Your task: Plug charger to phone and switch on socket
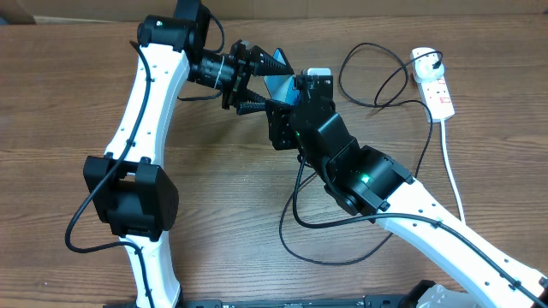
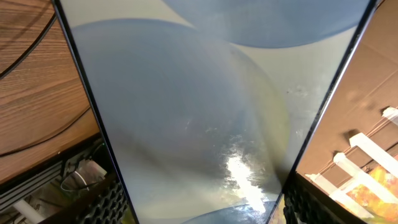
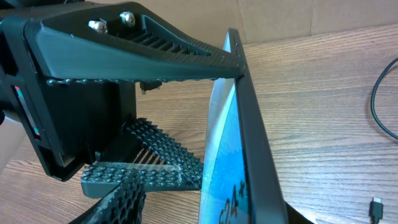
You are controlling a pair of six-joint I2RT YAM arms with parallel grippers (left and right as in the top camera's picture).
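Right wrist view: my left gripper (image 3: 217, 124) is clamping the phone (image 3: 227, 168) by two opposite edges. One ribbed finger (image 3: 180, 46) is pressing along the top edge and its partner is gripping from below. The phone is standing on edge and tilted, its bright blue screen facing 9 o'clock in this view and its dark rim facing the lens. Of my right gripper (image 1: 293, 92), only one textured finger (image 3: 115, 202) is showing, at 7 o'clock in this view. I cannot tell whether those jaws are apart or together, or whether they are touching anything.

In the left wrist view the phone's glossy screen is filling a little over half the frame.

Seen from overhead, both grippers are meeting at about 12 o'clock from the middle of the wooden table (image 1: 214, 214), with the phone between them. The charger (image 3: 373, 102), a thin black cable, is lying looped on the table at 3 o'clock from the phone. Its connector tip (image 3: 376, 208) is resting loose on the wood, apart from the phone. The socket (image 1: 435, 85), a white strip, is lying at 2 o'clock on the table, with a black plug (image 1: 428, 62) in it.
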